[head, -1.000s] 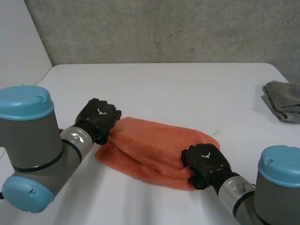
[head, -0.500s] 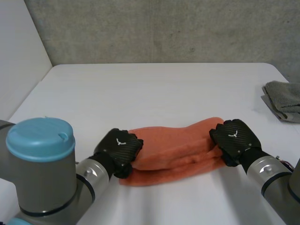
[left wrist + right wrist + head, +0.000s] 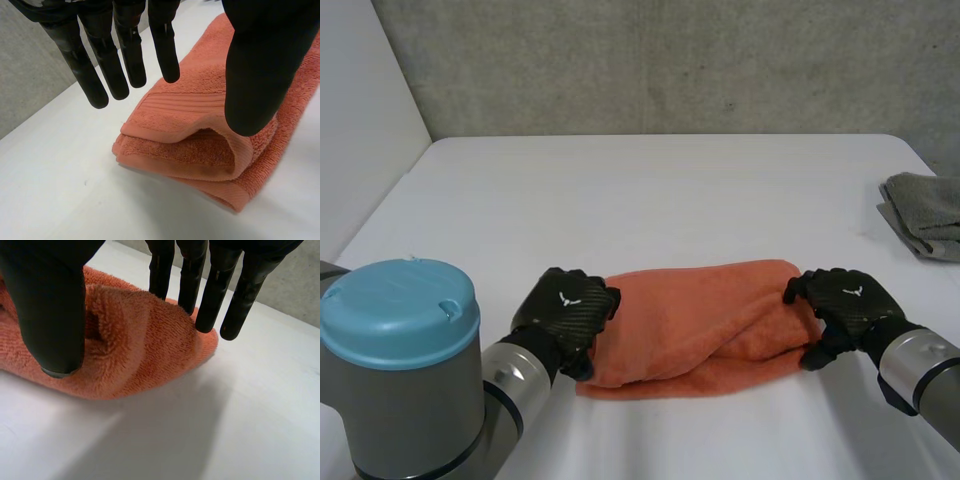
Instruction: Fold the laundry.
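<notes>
So the orange towel [image 3: 695,320] is lying folded in the lower middle of the head view on the white counter [image 3: 650,190], with its layered end showing under the left palm. The left robot hand [image 3: 565,310] is sitting at the towel's left end, fingers [image 3: 125,55] straight and spread just above the fold, pinching nothing. The right robot hand [image 3: 842,305] is resting on the right end, straight fingers on one side of the bulge, thumb [image 3: 47,305] on the other, loosely spread. Each hand's back is carrying a small white emblem [image 3: 567,296], too small to read. A grey cloth [image 3: 925,212] is lying at the right edge, well apart.
</notes>
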